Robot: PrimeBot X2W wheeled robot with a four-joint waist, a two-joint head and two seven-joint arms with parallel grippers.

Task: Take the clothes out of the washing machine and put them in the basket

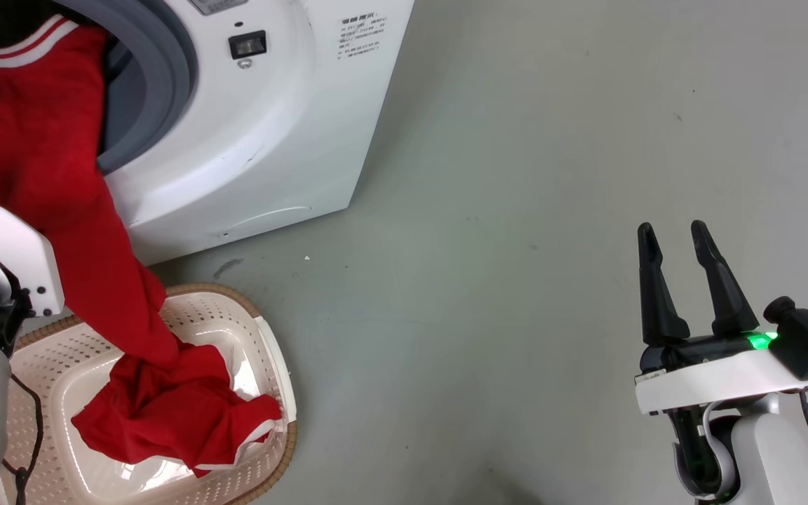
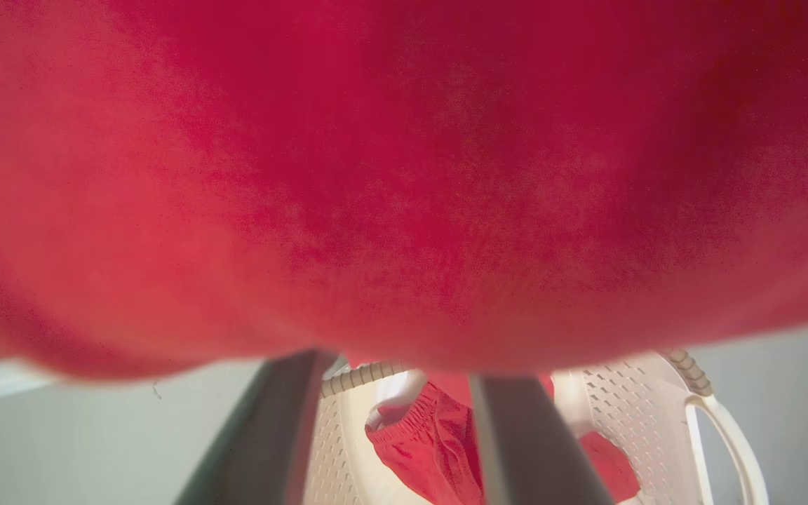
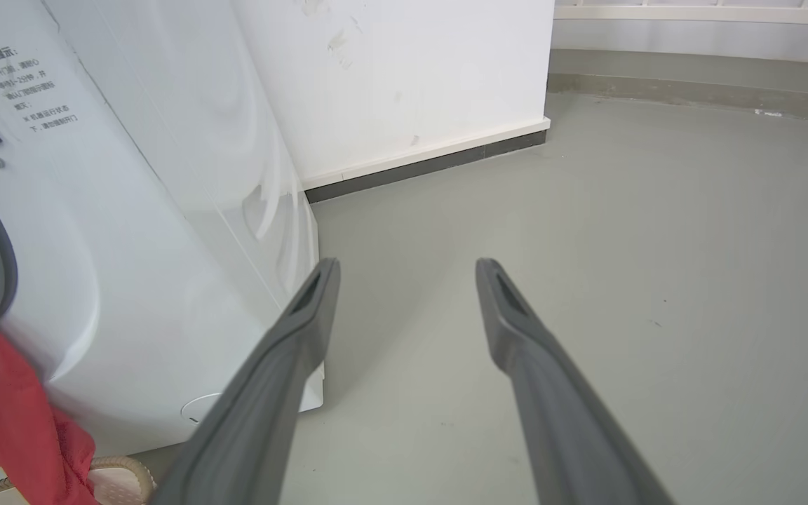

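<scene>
- The left gripper (image 2: pixel 386 365) hangs just above the basket (image 1: pixel 53 358). What shows of its fingers stands partly apart; the jaws are closing but clamp nothing yet. Red cloth lies over their tips and hides them.
- The basket sits on the floor (image 1: pixel 516 210). I judge it was set there so that laundry pulled out drops straight in.
- The right gripper (image 1: pixel 672 235) is well off to the basket's right, over bare floor. Its jaws are wide open and empty, likely parked there out of the way.
- The clothes (image 1: pixel 165 407) are partly home: a crumpled heap lies inside the basket. Over it a separate long red piece hangs across the basket's far rim.
- The washing machine (image 1: pixel 257 140) stands just behind the basket. The upper end of the long piece, with its white striped trim, hangs in the grey-ringed mouth. The job looks about half done, and that end needs drawing out.
- A white wall (image 3: pixel 411 70) rises farther back, beyond the basket.
</scene>
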